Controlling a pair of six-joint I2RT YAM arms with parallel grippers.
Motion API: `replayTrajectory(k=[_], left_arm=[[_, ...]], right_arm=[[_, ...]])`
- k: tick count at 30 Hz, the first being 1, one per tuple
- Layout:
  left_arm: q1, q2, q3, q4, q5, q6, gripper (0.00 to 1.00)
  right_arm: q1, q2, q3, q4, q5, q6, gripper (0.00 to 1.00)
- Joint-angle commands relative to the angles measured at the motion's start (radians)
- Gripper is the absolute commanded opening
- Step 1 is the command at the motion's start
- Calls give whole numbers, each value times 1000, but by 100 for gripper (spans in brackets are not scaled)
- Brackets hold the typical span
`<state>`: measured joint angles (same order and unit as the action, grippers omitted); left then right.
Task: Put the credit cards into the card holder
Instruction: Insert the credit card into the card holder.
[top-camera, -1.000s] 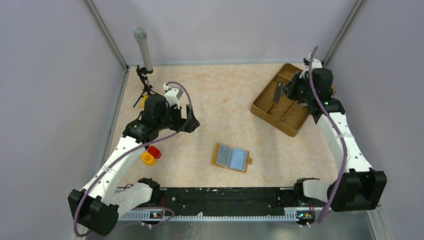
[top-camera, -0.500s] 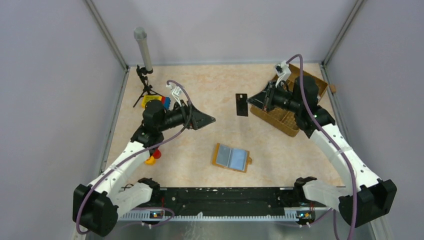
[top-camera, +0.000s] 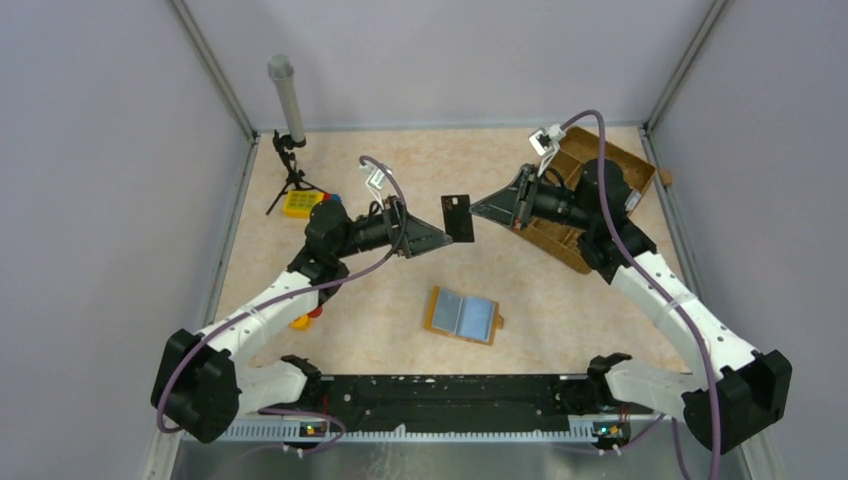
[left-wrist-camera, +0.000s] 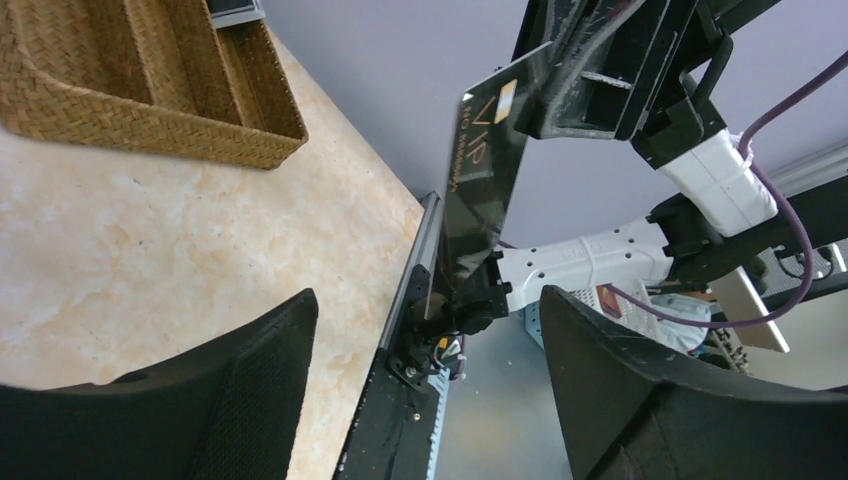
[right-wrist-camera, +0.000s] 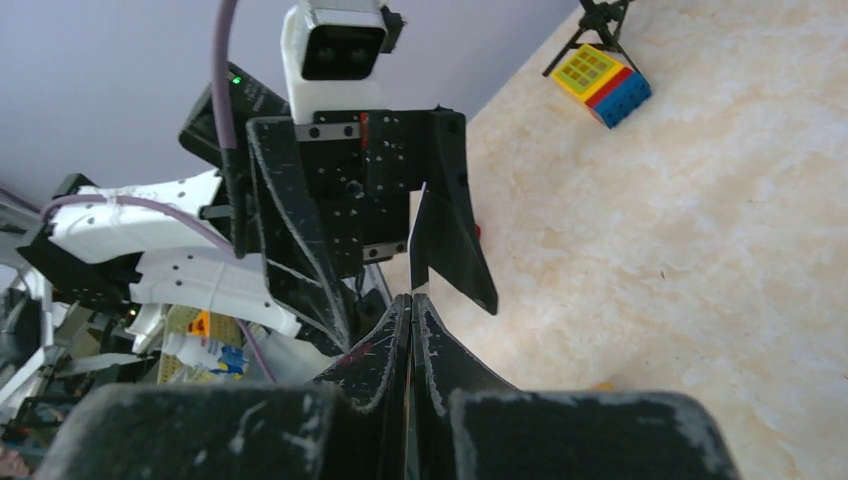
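A black credit card (top-camera: 458, 217) hangs in the air over the middle of the table, and my right gripper (top-camera: 477, 208) is shut on its right edge. The right wrist view has that card edge-on between the closed fingers of my right gripper (right-wrist-camera: 412, 298). My left gripper (top-camera: 440, 236) faces it from the left, open. In the left wrist view the card (left-wrist-camera: 487, 170) stands ahead of my left gripper (left-wrist-camera: 428, 298), its near end about level with the spread fingertips and touching neither. The card holder (top-camera: 462, 316) lies open on the table nearer the arms, with blue-grey showing inside.
The brown woven tray (top-camera: 604, 150) stands at the back right under the right arm. A yellow-red-blue toy block (top-camera: 300, 203) and a small tripod with a grey tube (top-camera: 287, 95) stand at the back left. A red and yellow piece (top-camera: 303, 319) lies beneath the left arm.
My right arm has swung left from the tray, carrying the black card out over the table. My left arm has reached right, and its open jaws now meet the card.
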<state>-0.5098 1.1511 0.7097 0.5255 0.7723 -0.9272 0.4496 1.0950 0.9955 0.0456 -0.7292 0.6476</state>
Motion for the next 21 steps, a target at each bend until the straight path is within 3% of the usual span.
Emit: replayTrajectory(k=[1, 4, 10, 12, 14, 17, 21], left_arm=[[-9, 20, 30, 129, 32, -36, 75], [-15, 36, 31, 196, 61, -68, 59], [-20, 41, 6, 263, 79, -101, 11], [-22, 40, -2, 271, 81, -104, 0], [-22, 41, -8, 285, 82, -111, 0], [-24, 42, -12, 305, 85, -120, 0], [-24, 42, -13, 312, 80, -121, 0]], right_arm=[[19, 12, 10, 115, -54, 40, 0], [25, 19, 5, 108, -49, 35, 0], [25, 21, -23, 99, -59, 27, 0], [24, 25, -34, 99, -70, 26, 0], [25, 33, -44, 95, -79, 27, 3], [26, 43, -57, 109, -110, 35, 21], [30, 46, -69, 122, -134, 40, 34]])
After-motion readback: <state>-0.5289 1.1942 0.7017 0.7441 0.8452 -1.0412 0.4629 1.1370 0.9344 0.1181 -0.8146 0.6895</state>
